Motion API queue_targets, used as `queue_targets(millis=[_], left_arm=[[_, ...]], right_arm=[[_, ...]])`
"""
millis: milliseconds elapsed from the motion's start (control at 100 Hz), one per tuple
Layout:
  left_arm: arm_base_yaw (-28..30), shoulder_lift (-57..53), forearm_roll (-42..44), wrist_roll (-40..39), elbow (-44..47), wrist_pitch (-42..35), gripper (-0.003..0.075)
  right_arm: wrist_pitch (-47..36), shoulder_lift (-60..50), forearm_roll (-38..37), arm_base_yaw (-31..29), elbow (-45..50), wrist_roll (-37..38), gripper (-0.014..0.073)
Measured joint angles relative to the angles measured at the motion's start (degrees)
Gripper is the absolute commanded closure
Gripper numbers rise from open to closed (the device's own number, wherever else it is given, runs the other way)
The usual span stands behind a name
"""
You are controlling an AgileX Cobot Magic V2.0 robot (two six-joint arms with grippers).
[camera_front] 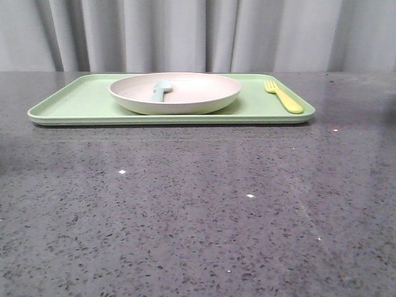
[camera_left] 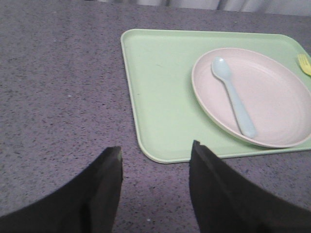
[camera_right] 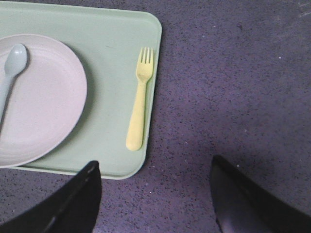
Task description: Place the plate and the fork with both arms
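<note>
The off-white plate (camera_front: 175, 93) (camera_left: 265, 99) (camera_right: 41, 99) sits in the middle of a light green tray (camera_front: 80, 102) (camera_left: 160, 82) (camera_right: 109, 43). The yellow fork (camera_front: 283, 96) (camera_right: 139, 99) lies flat on the tray to the plate's right, tines pointing away from me; only its tines (camera_left: 304, 63) show in the left wrist view. My left gripper (camera_left: 156, 151) is open over bare table near the tray's near-left corner. My right gripper (camera_right: 154, 164) is open, wide apart, above the tray's near-right corner and the table. Neither holds anything, and only a dark part of each shows at the sides of the front view.
A pale blue-grey spoon (camera_front: 161, 90) (camera_left: 233, 94) (camera_right: 8, 73) lies in the plate. The dark speckled tabletop (camera_front: 198, 204) stretches from the tray toward me. Grey curtains (camera_front: 198, 34) hang behind the table.
</note>
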Motion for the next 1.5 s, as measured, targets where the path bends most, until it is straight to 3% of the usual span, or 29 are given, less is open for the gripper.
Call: queue_targets(millis=[180, 610, 840, 1150, 1500], left_arm=[[4.51, -2.1, 0.36, 0.0, 0.34, 0.45, 0.0465], [5.86, -11.21, 3.49, 0.0, 3.3, 1.58, 0.0741], [5.86, -17.95, 3.53, 0.0, 9.86, -0.49, 0.0741], [5.86, -28.82, 3.53, 0.1, 18.77, -3.52, 0.0741], [5.86, -36.38, 3.53, 0.2, 21.68, -4.09, 0.0741]], right_arm=[[-7.15, -11.62, -1.1, 0.0, 13.7, 0.0, 0.0172], [-18.55, -34.94, -4.62, 0.0, 37.25, 0.11, 0.0666], [-24.4, -47.09, -5.21, 0.0, 45.07, 0.11, 0.066], [-25.8, -59.32, -5.85, 0.0, 53.23, 0.11, 0.066], [-27.05, -63.93, -6.32, 0.0, 55.93, 0.22, 0.066]])
